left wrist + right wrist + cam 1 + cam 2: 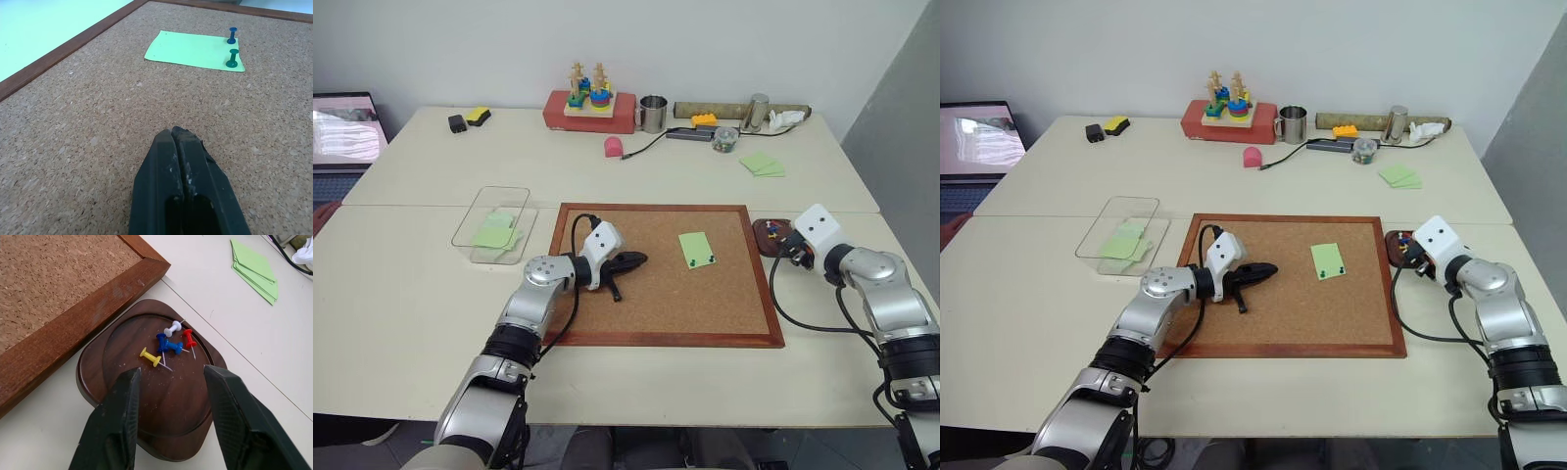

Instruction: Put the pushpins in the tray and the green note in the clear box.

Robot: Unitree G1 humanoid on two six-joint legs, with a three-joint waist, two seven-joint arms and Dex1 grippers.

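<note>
- The clear box (495,224) sits on the desk (411,294) just left of the cork board (666,294), with green paper lying inside it.
- The left hand (178,134) hovers low over the left part of the cork, its two fingers pressed together and holding nothing.
- The green note (193,50) lies flat on the cork, right of the board's middle, pinned by two pushpins (233,58) along one edge (one blue-headed, one dark green).
- The tray (146,431) rests on the desk, close against the board's right frame; it holds five pins: yellow, two blue, white and red.
- The right hand (171,377) hangs just above the tray, fingers spread apart and empty.
- A fanned stack of green sheets (763,164) lies farther back on the desk.
</note>
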